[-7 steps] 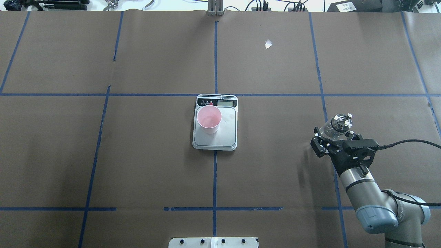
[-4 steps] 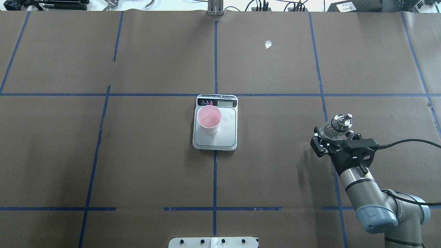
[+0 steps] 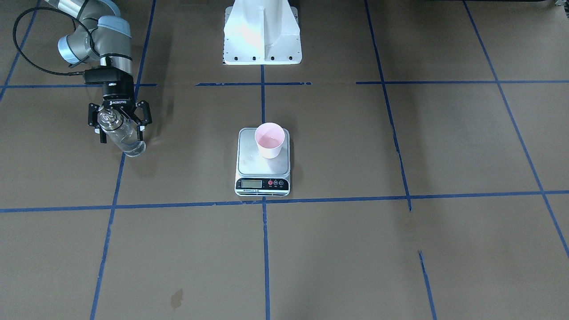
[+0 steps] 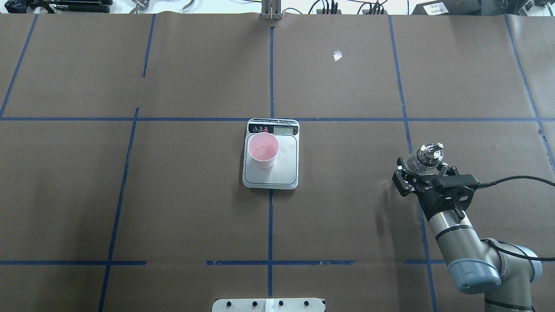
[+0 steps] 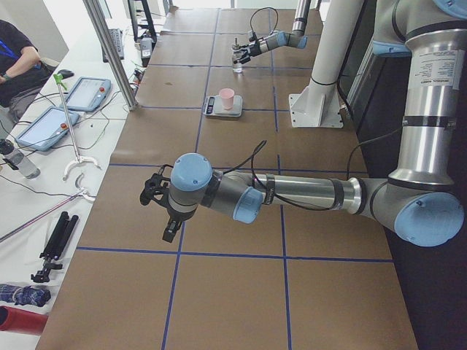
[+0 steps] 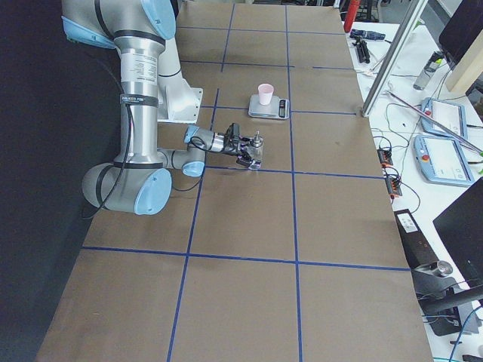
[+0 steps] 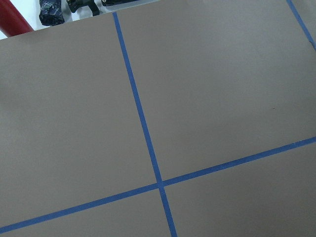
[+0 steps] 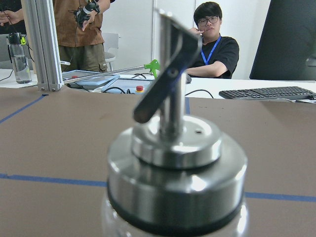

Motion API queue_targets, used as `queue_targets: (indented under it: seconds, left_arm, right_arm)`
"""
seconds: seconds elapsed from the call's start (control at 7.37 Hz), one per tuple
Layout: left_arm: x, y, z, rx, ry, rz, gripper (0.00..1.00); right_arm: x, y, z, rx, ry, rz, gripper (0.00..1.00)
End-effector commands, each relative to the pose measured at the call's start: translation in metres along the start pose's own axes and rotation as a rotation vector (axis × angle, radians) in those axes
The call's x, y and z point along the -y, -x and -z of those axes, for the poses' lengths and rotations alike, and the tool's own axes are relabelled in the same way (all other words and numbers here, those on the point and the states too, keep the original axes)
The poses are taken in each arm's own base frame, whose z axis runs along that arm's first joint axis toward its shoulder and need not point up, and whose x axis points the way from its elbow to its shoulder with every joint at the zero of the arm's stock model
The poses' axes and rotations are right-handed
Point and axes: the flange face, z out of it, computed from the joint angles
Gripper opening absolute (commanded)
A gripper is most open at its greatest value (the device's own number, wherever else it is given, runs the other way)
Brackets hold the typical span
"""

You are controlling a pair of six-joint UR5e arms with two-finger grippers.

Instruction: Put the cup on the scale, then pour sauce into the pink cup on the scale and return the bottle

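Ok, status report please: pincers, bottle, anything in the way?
Right pincer open, straddling the upright bottle on the table. Left pincer far off, state unclear. Cup sits on scale. Nothing between bottle and scale.

A table (image 4: 182,203) covered in brown paper bears a grid of blue tape lines (image 4: 270,69). A scale (image 4: 284,167) sits at frame centre and a bottle (image 4: 427,155) stands at the right. A white base plate (image 4: 243,305) lies at bottom centre, a white fleck (image 4: 337,55) at upper right.
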Motion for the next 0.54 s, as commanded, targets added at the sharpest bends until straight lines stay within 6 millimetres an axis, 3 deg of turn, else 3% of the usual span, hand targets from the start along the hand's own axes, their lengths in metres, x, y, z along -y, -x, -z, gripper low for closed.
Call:
queue_targets:
  seconds: [0.0,0.41]
  left_arm:
    - [-0.001,0.000,0.000,-0.001,0.001,0.001,1.00]
    - [-0.002,0.001,-0.001,-0.001,0.002,0.002,1.00]
  right_arm:
    - [-0.001,0.002,0.005,0.000,-0.025,-0.002,1.00]
    - [-0.017,0.014,0.033,0.027,-0.059,0.007,1.00]
